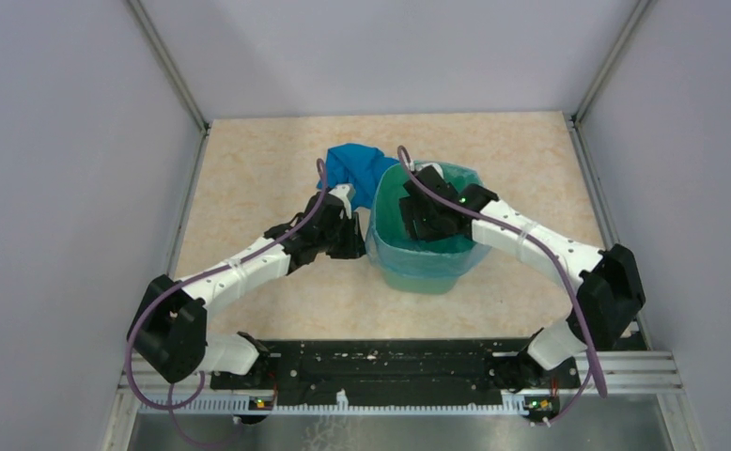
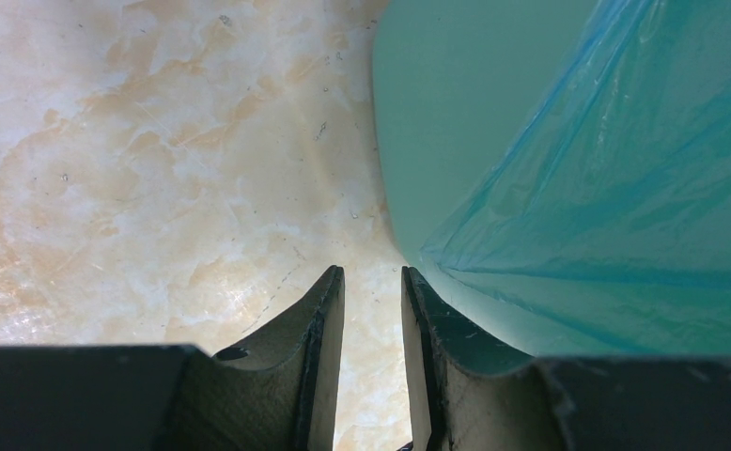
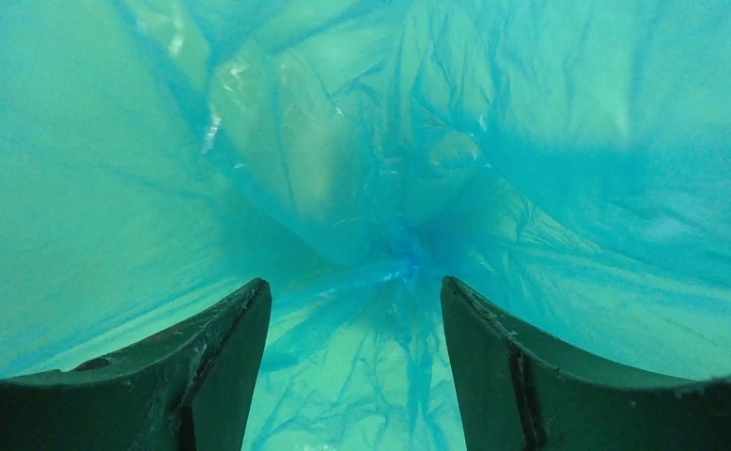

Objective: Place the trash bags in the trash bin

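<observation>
Beige marbled tabletop boxed by grey walls is seen, with 2 arms reaching in from the near edge. The trash bin is found just to the right of the left gripper, though contact cannot be told. It also surrounds the right gripper, which is lowered inside it. The trash bags are spread under and ahead of the right gripper as a liner and draped over the rim. Film is hung down the bin wall just right of the left gripper, and 1 bunched blue wad is left outside, ahead of the left gripper by the bin's far-left corner. Left jaws are drawn nearly together with a slim gap, nothing pinched, table seen between them. Right jaws are spread wide, nothing held. A pucker of gathered film is seen just ahead, between the fingertips. Film is judged very light, limp, crinkly, slippery and easily torn, so it is best pinched at a gathered fold or at the wad, not on flat sheet. Left arm is stretched forward and low, wrist pitched down beside the bin. Right arm is bent over the rim, wrist pointed down into the bin.
</observation>
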`<state>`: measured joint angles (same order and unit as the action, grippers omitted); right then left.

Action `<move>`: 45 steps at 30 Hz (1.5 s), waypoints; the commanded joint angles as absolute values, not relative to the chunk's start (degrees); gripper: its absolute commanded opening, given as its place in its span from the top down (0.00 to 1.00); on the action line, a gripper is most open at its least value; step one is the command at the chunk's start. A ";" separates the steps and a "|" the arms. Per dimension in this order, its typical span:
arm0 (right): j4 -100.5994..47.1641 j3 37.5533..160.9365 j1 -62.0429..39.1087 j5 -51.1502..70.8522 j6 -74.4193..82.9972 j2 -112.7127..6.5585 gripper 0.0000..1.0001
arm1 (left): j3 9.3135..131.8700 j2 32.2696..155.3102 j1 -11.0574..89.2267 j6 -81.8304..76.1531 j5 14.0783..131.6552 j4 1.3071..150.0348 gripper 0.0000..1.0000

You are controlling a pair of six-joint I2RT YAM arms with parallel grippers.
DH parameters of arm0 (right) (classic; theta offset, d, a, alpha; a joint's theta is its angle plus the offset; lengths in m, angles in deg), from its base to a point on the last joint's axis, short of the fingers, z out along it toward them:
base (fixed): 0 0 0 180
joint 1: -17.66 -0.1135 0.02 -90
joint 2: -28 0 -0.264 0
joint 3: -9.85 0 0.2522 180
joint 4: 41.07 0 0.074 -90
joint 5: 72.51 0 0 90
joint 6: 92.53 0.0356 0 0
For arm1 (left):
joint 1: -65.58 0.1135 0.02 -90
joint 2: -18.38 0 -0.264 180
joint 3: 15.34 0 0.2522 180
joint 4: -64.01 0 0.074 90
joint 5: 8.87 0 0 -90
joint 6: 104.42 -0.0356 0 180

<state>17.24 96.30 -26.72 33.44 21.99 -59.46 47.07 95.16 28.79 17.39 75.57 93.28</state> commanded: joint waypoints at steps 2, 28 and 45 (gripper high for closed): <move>21.16 104.83 -26.64 32.35 22.97 -54.23 0.33 | 49.13 95.77 28.98 17.29 74.80 91.74 0.65; 31.75 107.90 -17.32 40.39 27.20 -37.85 0.01 | 49.71 96.02 28.95 17.22 73.94 91.55 0.65; 19.11 97.36 -9.10 25.64 28.49 -41.46 0.64 | 49.93 96.25 28.95 17.39 73.41 91.31 0.65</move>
